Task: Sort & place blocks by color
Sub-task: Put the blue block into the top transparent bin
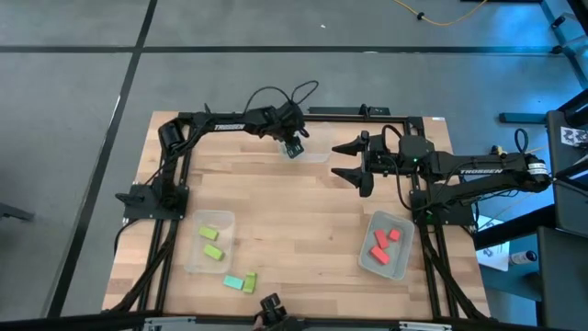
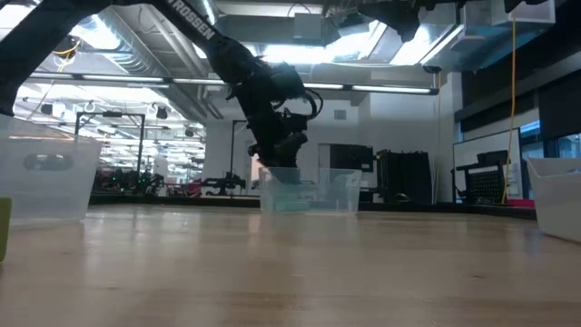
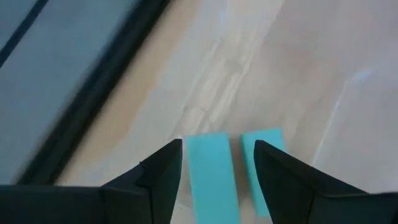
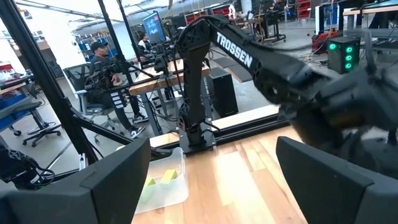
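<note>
My left gripper (image 1: pixel 294 147) reaches to the far middle of the table and points steeply down into a clear bin (image 1: pixel 313 155). It is open. Two teal blocks lie side by side on the bin's floor. One teal block (image 3: pixel 211 177) lies between my fingers with a narrow gap on each side. The other teal block (image 3: pixel 263 163) lies beside it, partly behind one finger (image 3: pixel 283 180). My right gripper (image 1: pixel 337 160) hovers open and level to the right of that bin, with nothing between its fingers.
A clear bin (image 1: pixel 212 242) with lime blocks stands near left. A grey bin (image 1: pixel 387 245) with red blocks stands near right. A teal block (image 1: pixel 235 282) and a lime block (image 1: pixel 250 281) lie loose by the near edge. Bare wood lies in the middle.
</note>
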Available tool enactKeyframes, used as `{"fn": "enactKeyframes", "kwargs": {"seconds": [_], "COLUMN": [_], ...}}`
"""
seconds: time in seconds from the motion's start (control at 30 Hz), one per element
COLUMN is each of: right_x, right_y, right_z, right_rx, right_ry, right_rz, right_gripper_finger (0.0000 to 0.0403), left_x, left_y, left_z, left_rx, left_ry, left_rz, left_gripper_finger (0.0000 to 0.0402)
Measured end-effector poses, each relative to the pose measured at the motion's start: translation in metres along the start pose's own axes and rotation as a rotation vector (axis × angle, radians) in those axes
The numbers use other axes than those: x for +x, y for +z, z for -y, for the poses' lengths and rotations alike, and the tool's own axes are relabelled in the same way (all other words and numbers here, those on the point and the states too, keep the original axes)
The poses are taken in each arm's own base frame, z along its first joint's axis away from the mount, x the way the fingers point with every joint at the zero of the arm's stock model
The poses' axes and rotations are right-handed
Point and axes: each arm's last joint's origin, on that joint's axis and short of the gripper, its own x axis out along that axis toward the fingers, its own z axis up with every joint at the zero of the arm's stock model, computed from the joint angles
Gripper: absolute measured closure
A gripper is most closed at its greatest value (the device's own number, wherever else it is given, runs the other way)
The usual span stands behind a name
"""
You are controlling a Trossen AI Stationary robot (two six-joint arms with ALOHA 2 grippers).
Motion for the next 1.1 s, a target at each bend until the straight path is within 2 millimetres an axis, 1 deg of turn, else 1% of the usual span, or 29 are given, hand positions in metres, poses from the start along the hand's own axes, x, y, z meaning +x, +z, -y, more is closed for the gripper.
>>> {"fn": "enactKeyframes", "kwargs": {"seconds": [0.1, 0.2, 0.27, 0.37, 0.43, 0.5, 0.53, 0.6, 0.67, 0.73, 0.8, 0.87, 0.97, 1.03, 1.1], "right_x": [0.0, 0.0, 0.0, 0.0, 0.0, 0.0, 0.0, 0.0, 0.0, 0.0, 0.0, 0.0, 0.0, 0.0, 0.0], "right_y": [0.0, 0.0, 0.0, 0.0, 0.0, 0.0, 0.0, 0.0, 0.0, 0.0, 0.0, 0.0, 0.0, 0.0, 0.0], "right_z": [0.0, 0.0, 0.0, 0.0, 0.0, 0.0, 0.0, 0.0, 0.0, 0.0, 0.0, 0.0, 0.0, 0.0, 0.0], "right_rx": [-0.003, -0.003, -0.004, -0.004, -0.004, -0.006, -0.006, -0.006, -0.006, -0.007, -0.009, -0.01, -0.018, -0.026, -0.031], "right_ry": [0.001, 0.002, 0.002, 0.002, 0.002, 0.002, 0.003, 0.008, 0.009, 0.01, 0.009, 0.009, 0.01, 0.01, 0.009], "right_rz": [0.0, 0.0, 0.0, 0.0, 0.0, -0.001, -0.001, -0.002, -0.003, -0.004, -0.005, -0.005, -0.006, -0.006, -0.006], "right_gripper_finger": [0.0052, 0.0052, 0.0052, 0.0052, 0.0052, 0.0052, 0.0052, 0.0052, 0.0052, 0.0052, 0.0052, 0.0052, 0.0052, 0.0052, 0.0052], "left_x": [-0.026, -0.063, -0.093, -0.146, -0.181, -0.213, -0.227, -0.249, -0.263, -0.27, -0.273, -0.273, -0.273, -0.275, -0.277], "left_y": [0.02, 0.033, 0.04, 0.048, 0.045, 0.036, 0.028, 0.008, -0.016, -0.043, -0.068, -0.09, -0.113, -0.122, -0.127], "left_z": [-0.003, -0.003, -0.001, 0.007, 0.018, 0.031, 0.038, 0.051, 0.064, 0.075, 0.085, 0.091, 0.095, 0.095, 0.094], "left_rx": [-0.007, -0.02, -0.047, -0.057, -0.043, -0.03, -0.024, -0.026, -0.039, -0.037, -0.032, -0.024, -0.069, -0.078, -0.05], "left_ry": [-0.021, -0.066, -0.119, -0.238, -0.303, -0.353, -0.372, -0.394, -0.414, -0.447, -0.481, -0.523, -0.555, -0.572, -0.568], "left_rz": [0.09, 0.183, 0.25, 0.369, 0.461, 0.574, 0.635, 0.746, 0.829, 0.879, 0.914, 0.938, 0.975, 0.99, 1.01], "left_gripper_finger": [0.0206, 0.0205, 0.0205, 0.0205, 0.0206, 0.0207, 0.0207, 0.0207, 0.0207, 0.0207, 0.0208, 0.0208, 0.0208, 0.0208, 0.0208]}}
